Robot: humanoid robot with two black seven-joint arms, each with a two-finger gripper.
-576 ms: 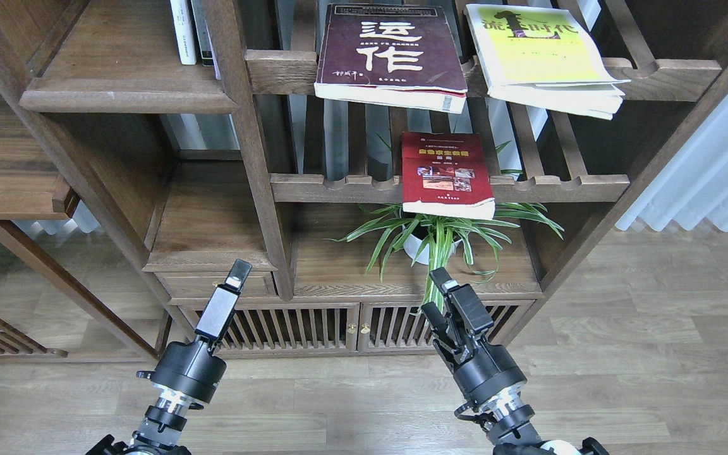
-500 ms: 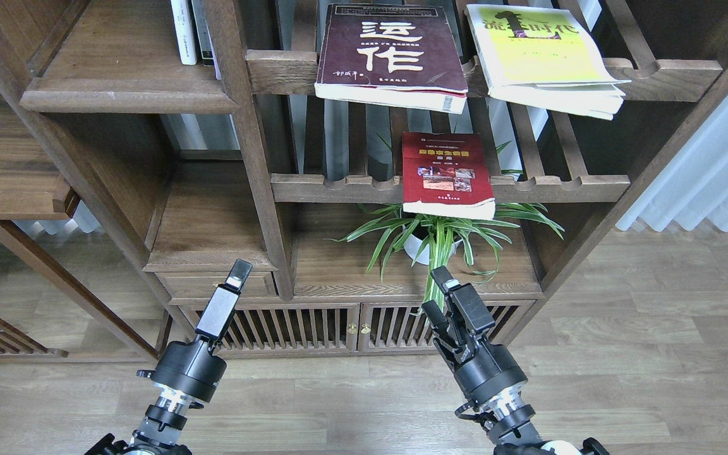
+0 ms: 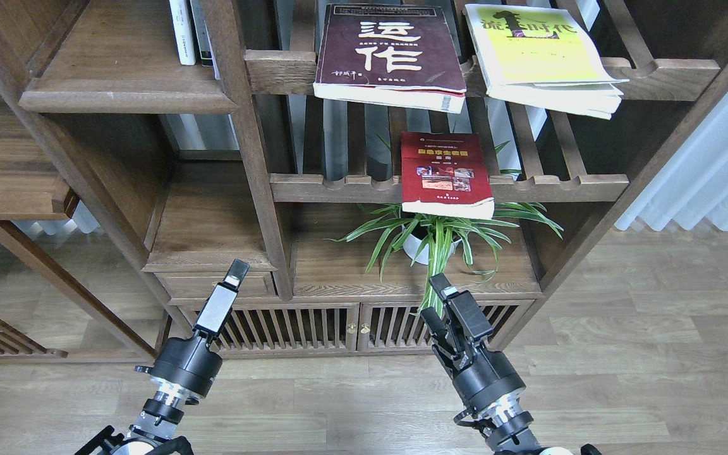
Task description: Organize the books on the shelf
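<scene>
You face a tall dark-wood bookcase (image 3: 256,158) rising from a pale plank floor (image 3: 655,354). On its upper slatted shelf (image 3: 661,69), the thick maroon book (image 3: 392,54) and the yellow-and-white book (image 3: 544,57) lie flat side by side, both overhanging the scalloped front rail. On the slatted shelf below (image 3: 560,186), the red book (image 3: 445,174) lies flat and juts past the rail. Beneath it, a solid board (image 3: 332,272) carries a potted spider plant (image 3: 440,237). At upper left, the solid shelf (image 3: 124,69) with its rounded front edge holds thin upright books (image 3: 190,31) at its right end.
</scene>
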